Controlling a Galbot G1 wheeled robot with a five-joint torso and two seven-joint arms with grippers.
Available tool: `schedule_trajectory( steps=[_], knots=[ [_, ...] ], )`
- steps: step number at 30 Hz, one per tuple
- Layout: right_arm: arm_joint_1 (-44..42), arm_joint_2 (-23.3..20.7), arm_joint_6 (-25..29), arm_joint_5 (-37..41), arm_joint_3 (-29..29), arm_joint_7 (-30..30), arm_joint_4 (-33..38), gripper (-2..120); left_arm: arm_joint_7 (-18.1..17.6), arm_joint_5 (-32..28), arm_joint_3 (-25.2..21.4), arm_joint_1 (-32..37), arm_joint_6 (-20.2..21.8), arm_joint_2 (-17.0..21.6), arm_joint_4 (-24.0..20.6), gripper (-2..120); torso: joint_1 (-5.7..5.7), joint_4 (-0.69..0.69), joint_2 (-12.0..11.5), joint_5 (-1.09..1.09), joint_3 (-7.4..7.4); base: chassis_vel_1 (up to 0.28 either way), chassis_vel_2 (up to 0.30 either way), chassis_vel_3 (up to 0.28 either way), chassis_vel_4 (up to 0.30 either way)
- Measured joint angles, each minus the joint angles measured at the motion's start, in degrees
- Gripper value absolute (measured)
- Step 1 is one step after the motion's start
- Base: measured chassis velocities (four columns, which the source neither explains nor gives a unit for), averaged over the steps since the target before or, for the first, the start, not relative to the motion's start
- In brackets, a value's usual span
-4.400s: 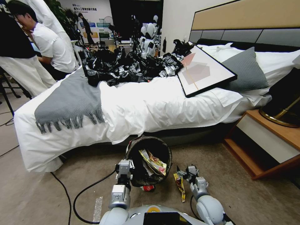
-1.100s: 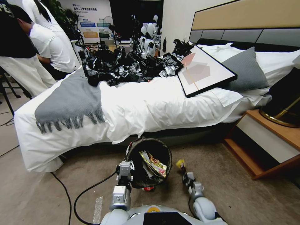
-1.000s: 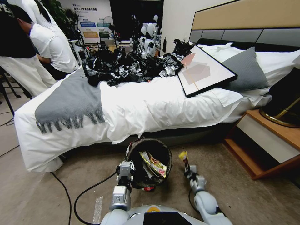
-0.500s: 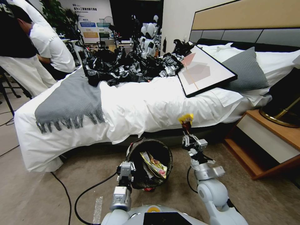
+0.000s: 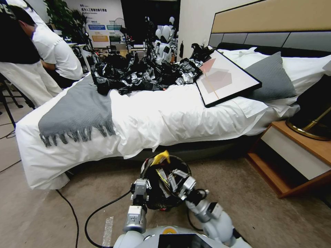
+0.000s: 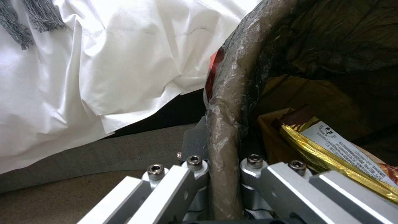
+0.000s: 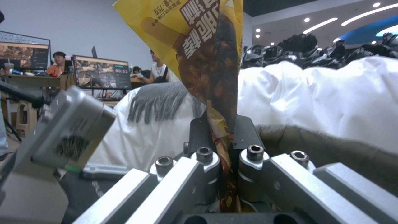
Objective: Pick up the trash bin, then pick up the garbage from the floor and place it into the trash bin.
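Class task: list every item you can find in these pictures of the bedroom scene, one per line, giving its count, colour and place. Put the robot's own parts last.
Round trash bin with black bag liner: one, held off the floor beside the bed.
Yellow-and-brown snack wrapper: one, upright over the bin's mouth.
Gold foil packet: one, inside the bin.
Bed with white sheet: one, behind the bin.
Grey fringed blanket: one, on the bed.
Glossy black plastic bags: a heap, on the bed.
Black-framed picture: one, on the bed.
Grey cushion: one, beside the picture.
Wooden nightstand: one, beside the bed.
Left claw: shut on the bin's rim.
Right claw: shut on the wrapper.
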Motion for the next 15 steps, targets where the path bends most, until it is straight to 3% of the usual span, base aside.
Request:
schedule_trajectory(
  steps=[15],
  knots=[
    [3.5, 0.8, -0.3, 0.2, 0.0, 1.6, -7.0, 0, 0.0, 0.1, 0.1, 0.2, 0.0, -0.2, -0.3, 1, 0.00, 0.00, 0.0, 0.00, 0.00, 0.000, 0.000, 0.000, 0.000]
  ],
)
